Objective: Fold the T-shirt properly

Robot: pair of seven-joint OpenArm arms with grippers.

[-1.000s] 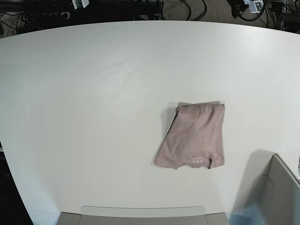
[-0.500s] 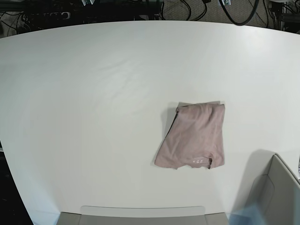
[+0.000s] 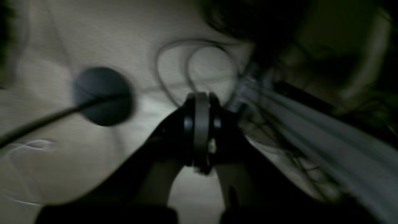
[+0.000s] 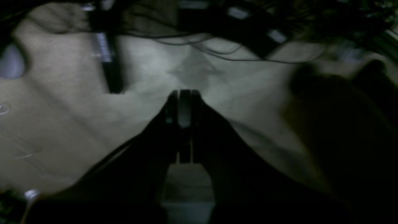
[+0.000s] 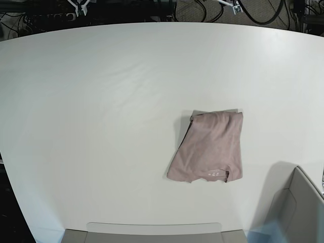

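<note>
While the T-shirt (image 5: 208, 148) is lying folded on the white table (image 5: 101, 126), I am keeping both claws pressed together — left gripper (image 3: 201, 105), right gripper (image 4: 184, 99) — pinching nothing.

The T-shirt (image 5: 208, 147) is soft, thin cloth with a matt, faintly creased surface. The counter (image 5: 101, 126) under it looks smooth and white, with a dull satin sheen and soft reflections toward the far side. At the near right, a grey bin (image 5: 298, 207) has flat matt walls, like plastic or card; which one is unclear.
</note>
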